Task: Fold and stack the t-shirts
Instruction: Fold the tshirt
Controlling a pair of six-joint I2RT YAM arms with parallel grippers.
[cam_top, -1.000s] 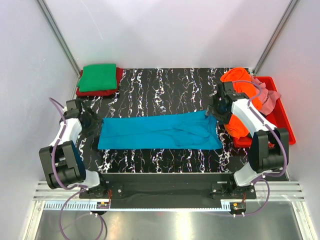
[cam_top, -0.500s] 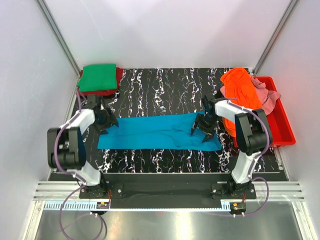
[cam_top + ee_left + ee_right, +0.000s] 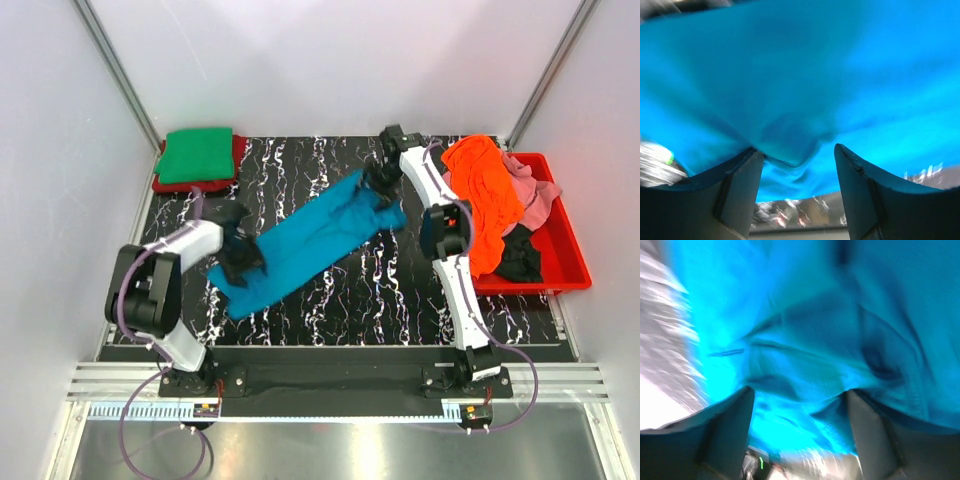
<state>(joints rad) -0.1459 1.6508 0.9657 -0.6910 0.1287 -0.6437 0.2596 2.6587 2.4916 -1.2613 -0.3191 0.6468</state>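
The teal blue t-shirt (image 3: 310, 240), folded into a long strip, lies diagonally on the black marbled table (image 3: 330, 310), from near left to far right. My left gripper (image 3: 240, 265) is on its near-left end. In the left wrist view (image 3: 797, 150) the jaws stand apart, with teal cloth (image 3: 815, 75) bulging down between them. My right gripper (image 3: 378, 183) is on its far-right end. In the blurred right wrist view (image 3: 800, 392) the jaws also stand apart over wrinkled teal cloth (image 3: 815, 315).
A folded green t-shirt (image 3: 195, 155) lies on a folded red one (image 3: 165, 184) at the far left corner. The red bin (image 3: 560, 250) at the right holds the orange (image 3: 485, 195), pink (image 3: 532, 192) and black (image 3: 515, 255) shirts. Metal frame posts stand at both far corners.
The teal shirt has swung from lying straight across the table to a diagonal. My right gripper moved to the far side with its end, and my left gripper moved nearer with the other end.
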